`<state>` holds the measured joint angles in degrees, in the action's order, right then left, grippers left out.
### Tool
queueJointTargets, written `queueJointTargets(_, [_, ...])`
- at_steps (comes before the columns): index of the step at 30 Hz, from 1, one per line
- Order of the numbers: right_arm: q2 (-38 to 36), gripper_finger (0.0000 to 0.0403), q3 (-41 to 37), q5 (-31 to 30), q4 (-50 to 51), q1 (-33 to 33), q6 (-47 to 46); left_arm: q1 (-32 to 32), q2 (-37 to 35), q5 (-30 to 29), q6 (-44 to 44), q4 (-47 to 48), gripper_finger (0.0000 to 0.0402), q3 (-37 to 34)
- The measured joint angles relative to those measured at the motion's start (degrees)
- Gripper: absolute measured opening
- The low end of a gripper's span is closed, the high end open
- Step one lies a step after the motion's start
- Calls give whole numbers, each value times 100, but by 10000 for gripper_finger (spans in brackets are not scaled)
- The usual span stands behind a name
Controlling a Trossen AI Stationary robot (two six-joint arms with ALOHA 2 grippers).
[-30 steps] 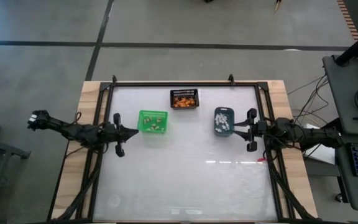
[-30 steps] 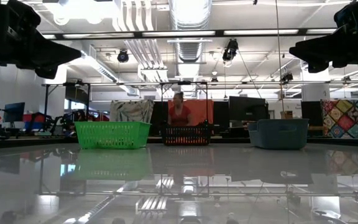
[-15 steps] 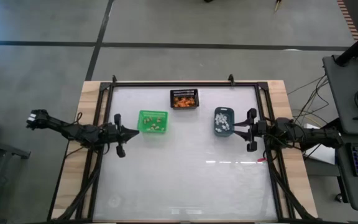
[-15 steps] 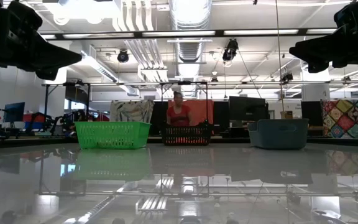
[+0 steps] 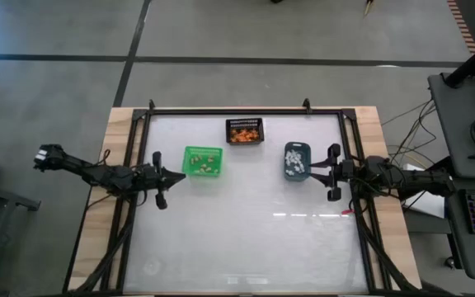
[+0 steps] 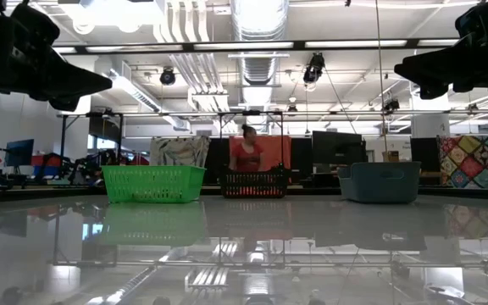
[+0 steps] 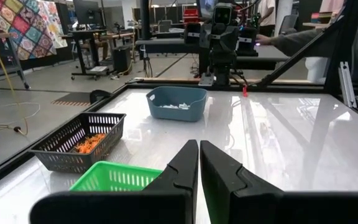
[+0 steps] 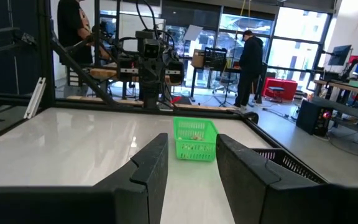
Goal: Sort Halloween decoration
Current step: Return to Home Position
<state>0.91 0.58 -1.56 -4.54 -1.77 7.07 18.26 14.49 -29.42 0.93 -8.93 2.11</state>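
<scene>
**A:** What lies nearest the front edge?

**B:** Only the bare glass of the table (image 5: 246, 239).

**A:** And the arms?

**B:** A little farther in, one at each side, both raised above the glass. The left gripper (image 5: 174, 175) hangs just beside the green bin (image 5: 203, 153). Its fingers are pressed together with only a thin slit between them, and they hold nothing. The right gripper (image 5: 310, 174) faces it from the other side, just beside the blue-grey bin (image 5: 287, 162). Its fingers are spread apart with nothing between them.

**A:** Where is the decoration?

**B:** Every piece I can see lies in a bin. The tan trinkets (image 5: 205, 165) are in the green bin and the white trinkets (image 5: 296, 157) in the blue-grey bin. Farther back, between those two and near the rear rail, the black mesh bin (image 5: 245, 121) holds the orange trinkets (image 5: 243, 132).

**A:** Do the bins touch?

**B:** No. All three stand upright and apart from one another.

**A:** Anything beyond the table?

**B:** In the low view, a person (image 6: 246, 152) in a red top stands in the room, right behind the black mesh bin.
</scene>
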Motion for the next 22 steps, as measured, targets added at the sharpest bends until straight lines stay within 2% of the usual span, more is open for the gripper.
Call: queueJointTargets(22, [0,128,0,0,2,1,0,1,272,1,2,2,0,0])
